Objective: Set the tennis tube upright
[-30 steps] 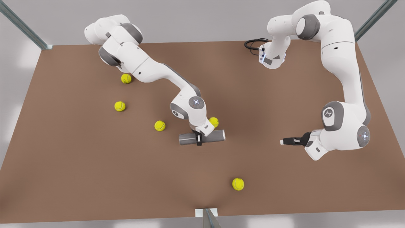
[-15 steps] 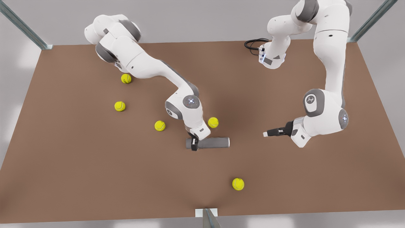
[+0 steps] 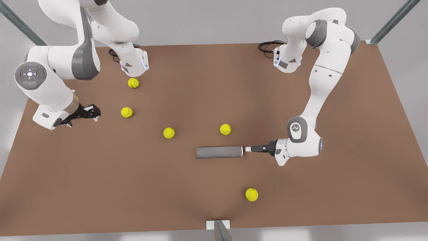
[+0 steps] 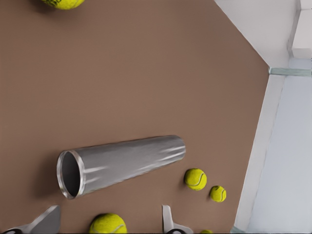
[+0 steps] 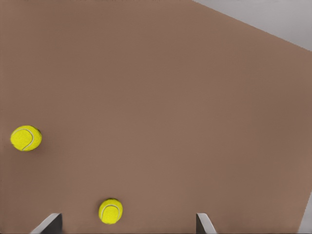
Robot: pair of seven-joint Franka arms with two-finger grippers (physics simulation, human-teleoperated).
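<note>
Here, tennis tube (image 3: 219, 152) lying flat, left hand (image 3: 248, 149) just beside its end, fingers apart

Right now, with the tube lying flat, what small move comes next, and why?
Probably ease the left gripper forward so its open jaws straddle the open rim of the tube: it lies flat, unheld. The right gripper waits, open, far off.

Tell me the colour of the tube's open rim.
Light silvery grey, paler than the dark grey body of the tennis tube. It shows best in the left wrist view, where the rim faces the camera.

Brown tabletop (image 3: 100, 187), grey walls w/ metal corner struts (image 3: 20, 25), even light.
</note>
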